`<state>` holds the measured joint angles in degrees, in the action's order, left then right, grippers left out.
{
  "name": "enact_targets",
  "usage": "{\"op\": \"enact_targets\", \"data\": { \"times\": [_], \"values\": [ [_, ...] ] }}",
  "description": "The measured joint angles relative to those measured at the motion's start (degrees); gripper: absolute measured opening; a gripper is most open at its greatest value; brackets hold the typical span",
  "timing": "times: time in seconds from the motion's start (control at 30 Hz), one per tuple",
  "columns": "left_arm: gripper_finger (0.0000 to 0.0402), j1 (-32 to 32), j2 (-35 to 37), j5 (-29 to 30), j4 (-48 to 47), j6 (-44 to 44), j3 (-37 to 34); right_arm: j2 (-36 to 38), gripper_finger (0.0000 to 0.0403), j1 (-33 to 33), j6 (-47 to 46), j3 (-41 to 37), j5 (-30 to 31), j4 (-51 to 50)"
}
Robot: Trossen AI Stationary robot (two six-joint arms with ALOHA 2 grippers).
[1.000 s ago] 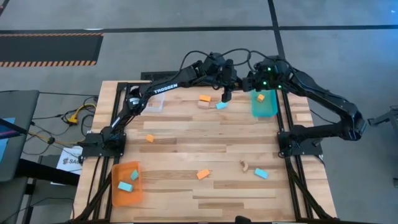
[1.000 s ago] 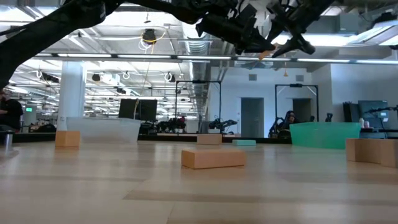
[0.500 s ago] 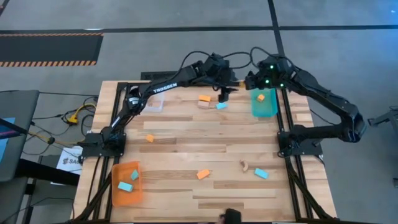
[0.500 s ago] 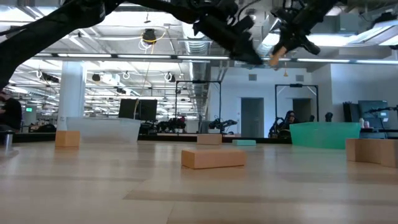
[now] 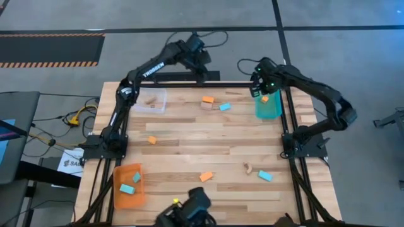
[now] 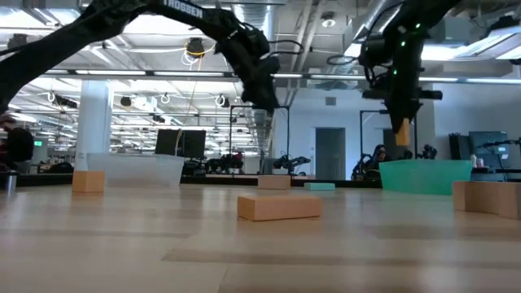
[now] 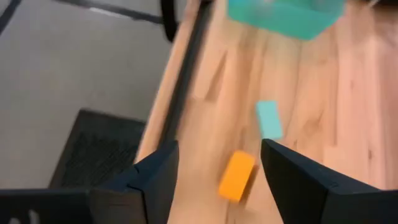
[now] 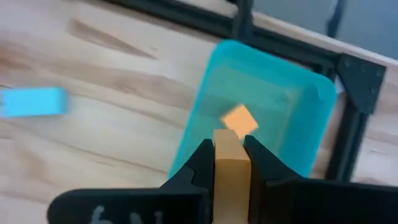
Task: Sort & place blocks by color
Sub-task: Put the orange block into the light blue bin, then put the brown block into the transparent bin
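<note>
Right gripper (image 8: 231,163) holds a small orange block (image 8: 231,163) above the teal plastic tray (image 8: 298,112).

Near edge of the wooden tabletop (image 5: 189,145): orange plastic tray (image 5: 128,187) with light blue blocks inside. Mid-table: loose orange, light blue and tan blocks lie well apart. Far side: right jaws clamped on the rectangular, smooth-faced block, over the teal tray, which contains another orange block (image 8: 240,119). Left gripper (image 7: 217,168) raised past the far edge, jaws apart, nothing between them.
</note>
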<state>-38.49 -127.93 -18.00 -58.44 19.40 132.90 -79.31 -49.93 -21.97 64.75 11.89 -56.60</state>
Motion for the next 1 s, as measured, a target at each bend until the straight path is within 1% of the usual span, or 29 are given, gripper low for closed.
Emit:
{"op": "enact_targets", "data": {
  "times": [0.07, 0.17, 0.33, 0.47, 0.7, 0.83, 0.9, 1.0],
  "values": [
    [0.0192, -0.47, 1.89, 0.85, -3.21, 1.69, 0.0, -2.44, 0.0046, -0.29, 0.0, 0.02, 1.63, -1.92],
    [0.0166, -0.95, 5.1, 1.99, -7.02, 4.09, 0.0, -5.42, 0.0049, -1.47, -0.27, 0.02, 1.65, -4.04],
    [0.0113, -2.14, 10.07, 2.27, -11.15, 6.21, 0.0, -9.4, 0.0069, -2.43, 0.43, 0.06, 1.68, -4.83],
    [0.007, -3.14, 14.06, 2.19, -14.94, 6.62, -0.01, -11.07, 0.0106, -2.2, 1.57, 0.08, 1.52, -4.88],
    [0.0011, -2.98, 19.53, 2.13, -19.25, 7.0, -0.02, -11.39, 0.0202, -3.04, 2.86, 0.08, 1.5, -6.33],
    [0.0002, -2.7, 21.09, 1.73, -21.45, 6.95, -0.02, -10.09, 0.0248, -2.91, 3.0, 0.08, 1.35, -6.63],
    [0.0002, -2.72, 21.81, 1.23, -22.73, 6.95, -0.02, -8.4, 0.026, -1.8, 2.77, 0.08, 1.32, -6.31],
    [0.0, -2.74, 22.7, 1.31, -25.57, 6.44, -0.04, -4.5, 0.0264, 0.44, 1.1, 0.08, 1.05, -5.29]
  ]
}}
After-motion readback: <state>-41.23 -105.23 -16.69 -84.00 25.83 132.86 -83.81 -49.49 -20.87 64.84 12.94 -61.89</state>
